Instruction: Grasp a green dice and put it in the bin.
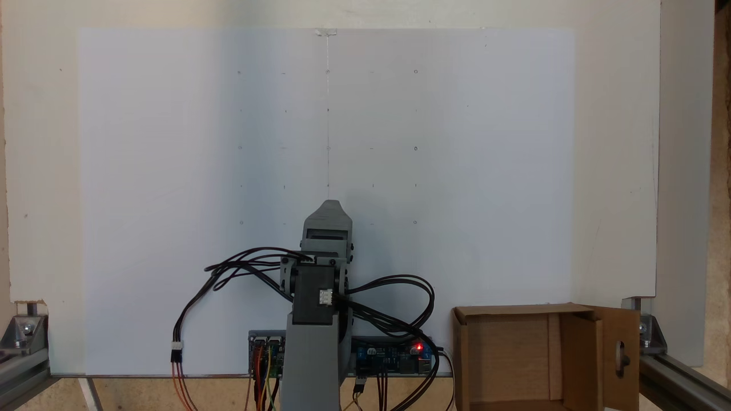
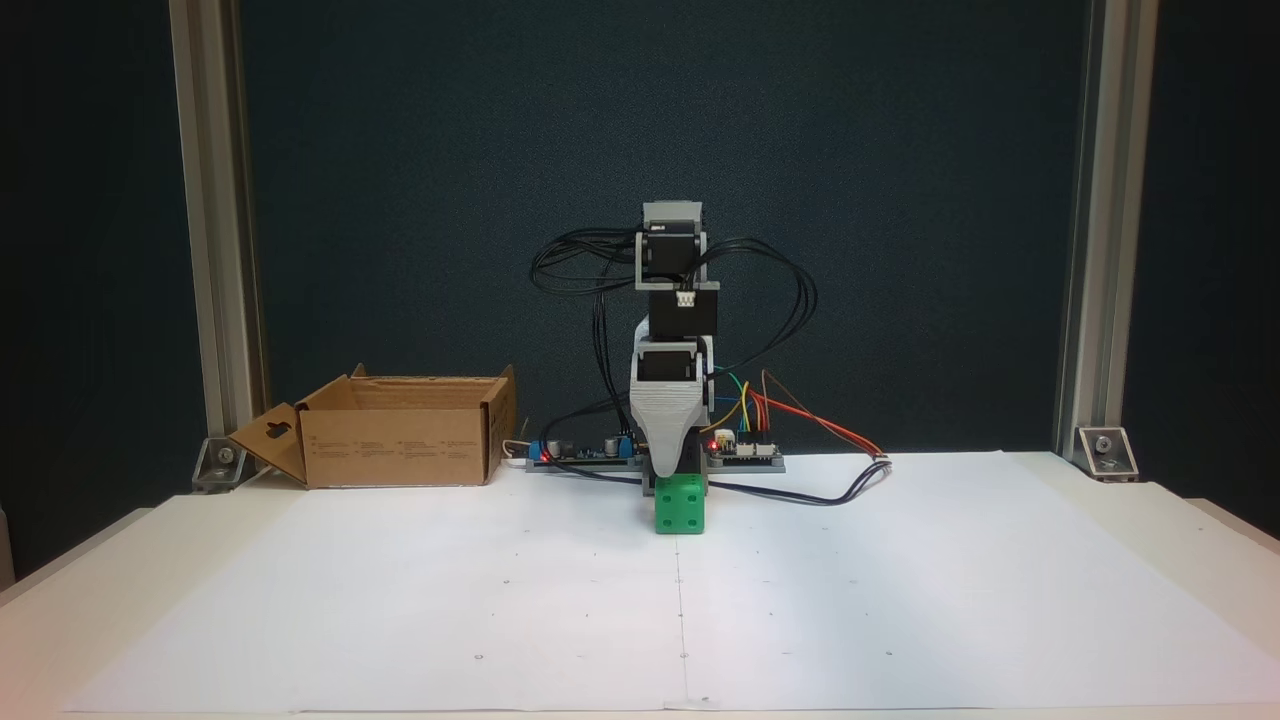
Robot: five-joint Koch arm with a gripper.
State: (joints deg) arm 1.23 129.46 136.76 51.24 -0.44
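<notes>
In a fixed view that faces the arm from the front we see the bin point(image 2: 400, 432) near the far left part of the table point(image 2: 1000, 600), just past the far edge of the white paper sheet point(image 2: 400, 600), with its top open and a side flap bearing a keyhole-shaped cut-out hanging out to the left. To its right, along the far edge of the table, lie the circuit boards point(image 2: 590, 452) with small red lights, and black cables point(image 2: 580, 270) loop up around the arm. The arm point(image 2: 675, 300) stands at the middle of the far edge, folded over so that the gripper point(image 2: 672, 470) points down at the table. The green dice point(image 2: 680, 504) rests on the paper directly beneath the gripper tip, on the thin centre line drawn on the sheet, well apart from the bin. We see one grey jaw reaching the top of the dice, and we cannot tell whether the jaws are apart or together, nor whether they touch the dice. To the right of the arm a bundle of coloured wires point(image 2: 800, 420) trails onto the paper. In a fixed view looking down from above, the gripper point(image 1: 329, 203) points up the picture along the same centre line, the arm point(image 1: 317, 319) sits at the bottom edge, and the bin point(image 1: 514, 354) stands in the bottom right corner, open, its bare cardboard floor visible, its cut-out flap to the right. The dice is hidden under the gripper here.
</notes>
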